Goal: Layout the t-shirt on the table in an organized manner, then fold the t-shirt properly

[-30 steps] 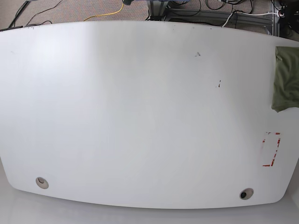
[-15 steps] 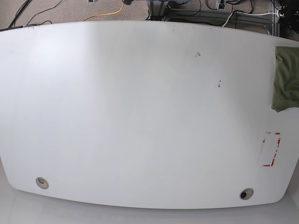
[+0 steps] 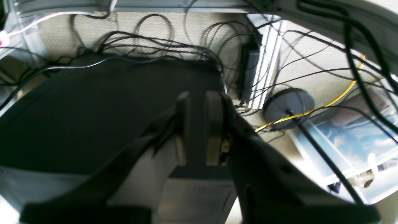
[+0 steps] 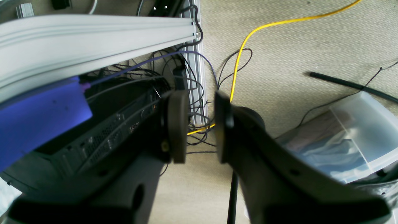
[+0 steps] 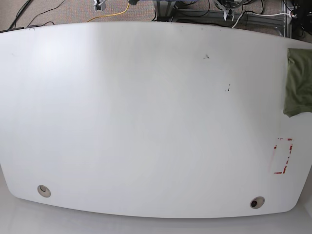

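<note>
While both arms sit off the far edge of the table, nearest in the base view are two round metal grommets along the front rim, then the red-marked rectangle near the right side. White top otherwise bare across the middle, a couple of small dark specks right of center. The t-shirt, olive green, lies bunched at the table's right edge, partly cut off by the frame, well apart from both arms.

Left gripper: the wrist view shows fingers with a narrow gap between the pads, nothing between them, pointed down over a dark surface and tangled black cables. Right gripper: fingers slightly apart, gap a bit wider, empty, hanging over carpet floor with a yellow cable, an aluminium rail and a clear plastic bin beyond. Neither gripper touches fabric.
</note>
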Tool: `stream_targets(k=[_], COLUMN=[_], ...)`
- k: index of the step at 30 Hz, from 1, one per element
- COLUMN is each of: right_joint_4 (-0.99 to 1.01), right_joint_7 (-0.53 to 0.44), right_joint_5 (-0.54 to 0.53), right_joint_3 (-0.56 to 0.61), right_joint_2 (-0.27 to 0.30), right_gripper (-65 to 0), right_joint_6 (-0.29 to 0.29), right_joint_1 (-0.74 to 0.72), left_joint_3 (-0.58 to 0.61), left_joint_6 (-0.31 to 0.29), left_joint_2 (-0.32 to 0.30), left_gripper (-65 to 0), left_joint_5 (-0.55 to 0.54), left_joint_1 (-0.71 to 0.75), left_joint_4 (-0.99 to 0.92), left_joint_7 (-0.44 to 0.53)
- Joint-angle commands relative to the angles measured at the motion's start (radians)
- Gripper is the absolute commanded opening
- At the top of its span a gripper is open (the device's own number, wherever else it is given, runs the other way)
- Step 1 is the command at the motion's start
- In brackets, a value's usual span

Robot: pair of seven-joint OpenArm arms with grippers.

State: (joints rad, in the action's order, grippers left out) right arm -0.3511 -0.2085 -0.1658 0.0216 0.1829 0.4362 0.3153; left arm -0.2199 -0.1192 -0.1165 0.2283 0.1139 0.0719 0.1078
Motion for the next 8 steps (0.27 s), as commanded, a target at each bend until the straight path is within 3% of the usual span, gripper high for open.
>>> stream_targets(k=[1, 8], right_joint_4=[0.001, 0.001], right_joint_7=[-0.007, -0.006], right_joint_5=[-0.008, -0.008], right_joint_3=[0.002, 0.002], right_joint_2=[-0.004, -0.016], right_gripper=[-50.4, -50.4], right_joint_6=[0.005, 0.005], right_joint_1=[0.006, -0.005], left_joint_3=[0.0, 0.0], left_joint_6=[0.003, 0.003], left_joint_2=[-0.005, -0.001], left_gripper=[-56.9, -56.9], left_joint_5=[0.004, 0.004], left_joint_1=[0.011, 0.011], left_joint_4=[-0.001, 0.001], left_joint_7=[-0.01, -0.007])
